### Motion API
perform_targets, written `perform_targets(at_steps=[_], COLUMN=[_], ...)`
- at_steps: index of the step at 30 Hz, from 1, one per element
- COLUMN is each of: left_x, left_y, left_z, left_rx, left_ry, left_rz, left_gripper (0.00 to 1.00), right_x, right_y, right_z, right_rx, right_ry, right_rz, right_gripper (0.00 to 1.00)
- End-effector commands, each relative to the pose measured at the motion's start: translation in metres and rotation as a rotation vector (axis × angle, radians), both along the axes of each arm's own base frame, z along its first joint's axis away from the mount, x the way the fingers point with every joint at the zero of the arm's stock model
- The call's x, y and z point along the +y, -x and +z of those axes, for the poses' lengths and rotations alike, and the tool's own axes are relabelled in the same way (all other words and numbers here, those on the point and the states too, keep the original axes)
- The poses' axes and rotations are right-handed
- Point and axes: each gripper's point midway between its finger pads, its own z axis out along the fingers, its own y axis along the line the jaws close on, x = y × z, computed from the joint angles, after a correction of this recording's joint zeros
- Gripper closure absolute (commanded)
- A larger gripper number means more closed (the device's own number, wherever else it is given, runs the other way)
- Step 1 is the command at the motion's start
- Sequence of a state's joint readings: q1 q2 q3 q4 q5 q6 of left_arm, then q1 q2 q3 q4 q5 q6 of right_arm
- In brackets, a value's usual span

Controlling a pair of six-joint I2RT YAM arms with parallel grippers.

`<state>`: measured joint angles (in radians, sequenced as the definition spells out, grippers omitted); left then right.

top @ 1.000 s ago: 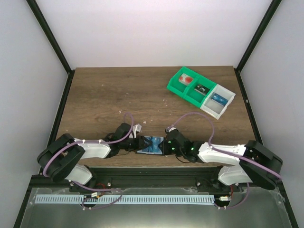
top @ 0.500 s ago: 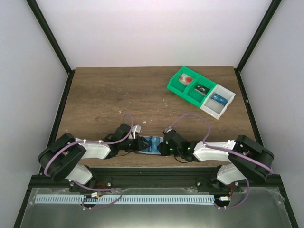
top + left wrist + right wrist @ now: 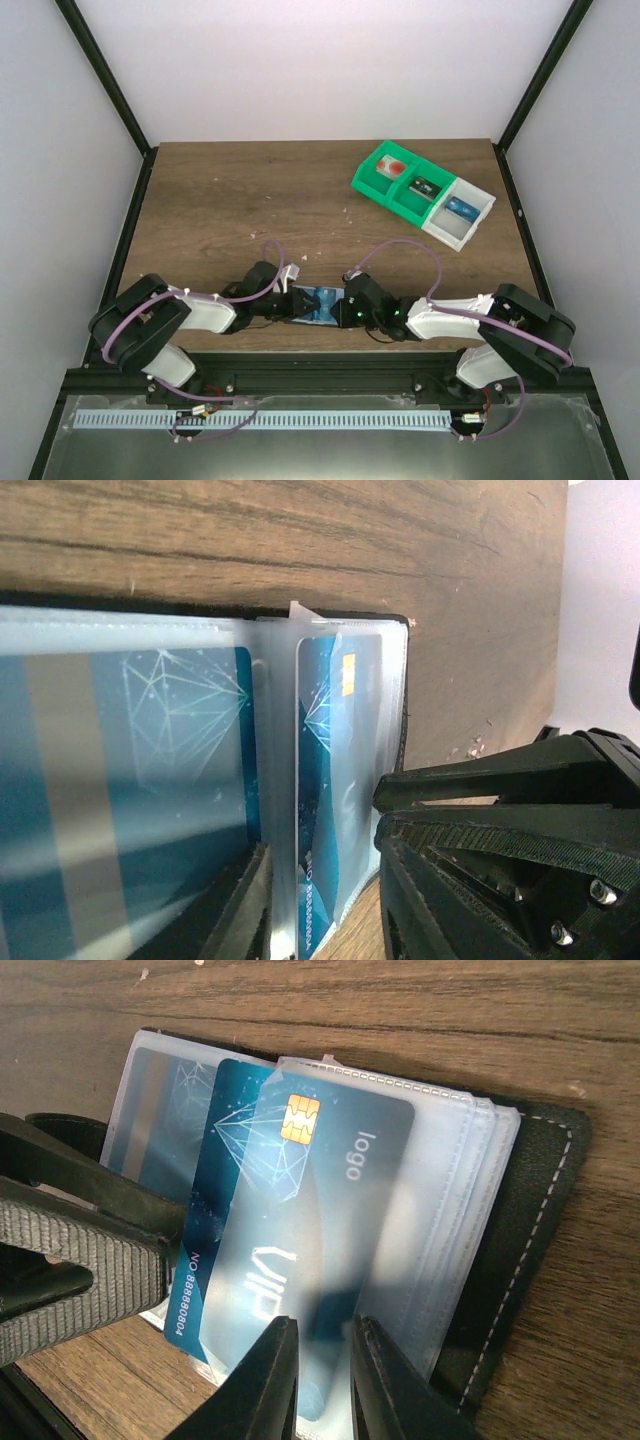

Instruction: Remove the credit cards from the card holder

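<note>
The card holder (image 3: 318, 303) lies open by the desk's (image 3: 220, 200) near edge, between both claws. The right claw (image 3: 322, 1335) pinches a clear sleeve (image 3: 440, 1190) holding a blue card (image 3: 215, 1250). The left claw (image 3: 323, 845) straddles the same card's bare edge; I cannot tell if it grips. The trays (image 3: 422, 192) sit well apart, far right.

Flat black card holder (image 3: 530, 1220) with white edge stitching lies open, inside up, on the brown wood table (image 3: 220, 200), centre, near its front edge. Frosted clear plastic sleeves (image 3: 455, 1175) are fanned out. Blue credit card (image 3: 240, 1160), gold chip, "logo" and "VIP" print, sits skewed, partly out of a sleeve. Second blue card with grey stripe (image 3: 150, 810) is fully sleeved.
</note>
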<state>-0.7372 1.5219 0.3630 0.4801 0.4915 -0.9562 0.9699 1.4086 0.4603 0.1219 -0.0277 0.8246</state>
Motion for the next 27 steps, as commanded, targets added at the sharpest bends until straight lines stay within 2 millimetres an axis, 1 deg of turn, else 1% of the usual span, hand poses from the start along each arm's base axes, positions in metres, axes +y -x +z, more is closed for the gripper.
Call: perform_targets(at_steps=[1, 5, 13, 18, 21, 27], left_x=[0.0009, -0.0006, -0.0040, -0.0045, -0.0047, -0.0038], left_y=[-0.0001, -0.0001, 0.0004, 0.0015, 0.0017, 0.0029], left_z=[-0.0039, -0.0035, -0.0025, -0.0028, -0.0003, 0.0019], left_rx=[0.011, 0.012, 0.018, 0.022, 0.017, 0.017], left_ry=[-0.005, -0.003, 0.016, 0.021, 0.026, 0.035], left_rz=[0.000, -0.007, -0.016, -0.020, -0.021, -0.019], left_gripper=[0.69, 0.74, 0.79, 0.93, 0.99, 1.00], right_x=[-0.0057, -0.0063, -0.0080, -0.0076, -0.0083, -0.0086], right_y=[0.0008, 0.0010, 0.0022, 0.0020, 0.0021, 0.0023], right_z=[-0.0081, -0.0086, -0.0097, -0.0099, -0.0107, -0.0112], right_rx=[0.011, 0.013, 0.016, 0.016, 0.017, 0.017], right_ry=[0.020, 0.019, 0.019, 0.019, 0.022, 0.021], right_rz=[-0.008, -0.009, -0.011, -0.011, -0.012, -0.013], right_gripper=[0.83, 0.83, 0.83, 0.83, 0.83, 0.83])
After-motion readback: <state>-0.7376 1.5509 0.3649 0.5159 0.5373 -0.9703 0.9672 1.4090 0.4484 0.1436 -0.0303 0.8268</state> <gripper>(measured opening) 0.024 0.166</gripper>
